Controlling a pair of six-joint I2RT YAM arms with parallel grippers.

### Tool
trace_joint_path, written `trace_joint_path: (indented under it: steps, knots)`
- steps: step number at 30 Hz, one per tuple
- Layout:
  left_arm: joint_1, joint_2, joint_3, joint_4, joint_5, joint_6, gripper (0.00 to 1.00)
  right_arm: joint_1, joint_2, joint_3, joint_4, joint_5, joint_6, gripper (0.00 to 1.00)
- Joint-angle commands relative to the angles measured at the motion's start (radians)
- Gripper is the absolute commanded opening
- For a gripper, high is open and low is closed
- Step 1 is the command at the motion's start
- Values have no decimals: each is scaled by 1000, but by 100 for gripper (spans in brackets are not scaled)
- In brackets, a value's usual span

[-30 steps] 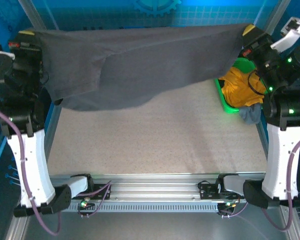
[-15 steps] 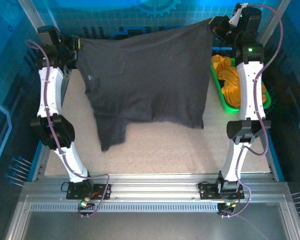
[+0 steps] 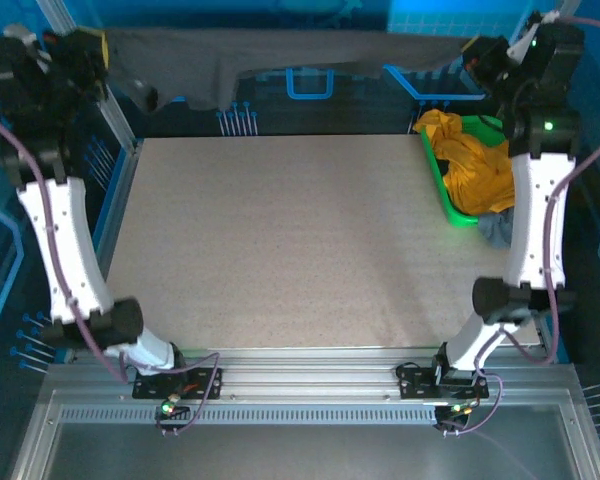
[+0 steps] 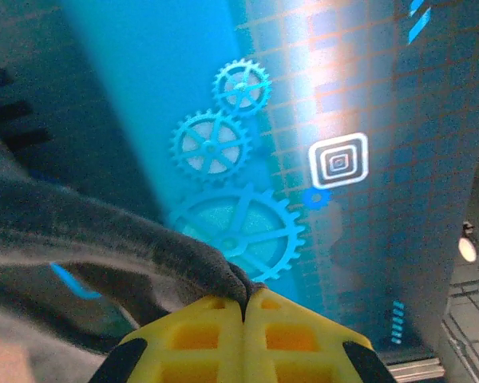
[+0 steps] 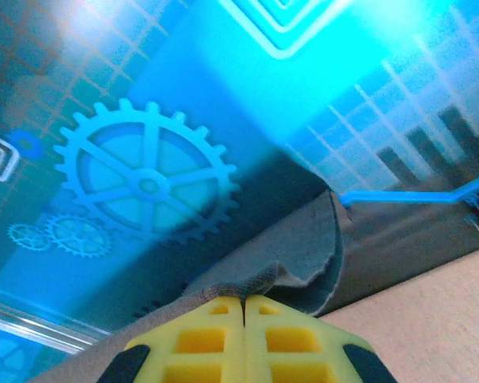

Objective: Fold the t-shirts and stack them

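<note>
The dark charcoal-grey t-shirt [image 3: 280, 48] hangs stretched in the air along the far edge of the table, held at both ends. My left gripper [image 3: 100, 43] is shut on its left end, and the yellow fingertips pinch a fold of the dark cloth [image 4: 120, 227] at the left gripper [image 4: 244, 294]. At the other end my right gripper [image 3: 473, 53] is shut on the shirt. In the right wrist view a curled grey hem [image 5: 303, 243] rises from the closed right gripper [image 5: 243, 300]. A mustard-orange t-shirt [image 3: 472, 165] lies in the green basket, with a lighter grey one [image 3: 495, 228] spilling over its near end.
The green plastic basket [image 3: 442, 197] sits at the table's right edge, close beside the right arm. The speckled beige tabletop [image 3: 300, 250] lies bare below the hanging shirt. Blue patterned walls stand behind and at both sides.
Both arms have carried the dark shirt back. It hung spread over the table half a second ago; now it is pulled into a narrow band at the far edge.
</note>
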Motion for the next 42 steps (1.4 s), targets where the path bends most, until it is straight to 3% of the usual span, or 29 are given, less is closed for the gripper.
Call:
trace_joint_path:
  steps: [1, 2, 3, 5, 7, 10, 16, 20, 26, 32, 35, 39, 42]
  knots:
    - [-4, -76, -359, -60, -85, 30, 0, -18, -101, -260, -4, 124, -13, 0]
    - [-9, -95, -470, -46, -95, 57, 0, -9, -127, -364, -4, 146, -19, 0]
    - [-11, -101, -548, -49, -97, 81, 6, -6, -142, -448, -7, 155, -19, 0]
    - [-21, -90, -725, -22, -71, 116, 27, 5, -163, -635, 5, 157, -26, 21]
    - [-36, -68, -842, -40, -78, 168, 41, 25, -172, -781, -14, 217, -36, 37]
    - [-71, -61, -965, -112, -152, 245, 50, 31, -180, -952, -45, 284, -40, 47]
    - [-211, -138, -1095, -212, -269, 302, 51, 90, -219, -1037, -129, 339, -123, 50]
    - [-270, -145, -1186, -149, -228, 232, 50, 159, -253, -1093, -110, 347, -168, 49]
    - [-341, 52, -1146, -68, -175, 164, 49, 148, -92, -1054, -6, 208, -278, 42]
    - [-342, 135, -1081, -60, -339, 222, 50, 107, 104, -877, -18, 183, -331, 43]
    - [-336, 176, -1048, -86, -362, 230, 49, 96, 188, -790, -60, 203, -331, 45]
    - [-334, 192, -1061, 12, -380, 236, 48, 95, 259, -736, -68, 221, -316, 46]
    - [-334, 261, -1020, 16, -340, 250, 40, 93, 311, -696, -82, 241, -304, 46]
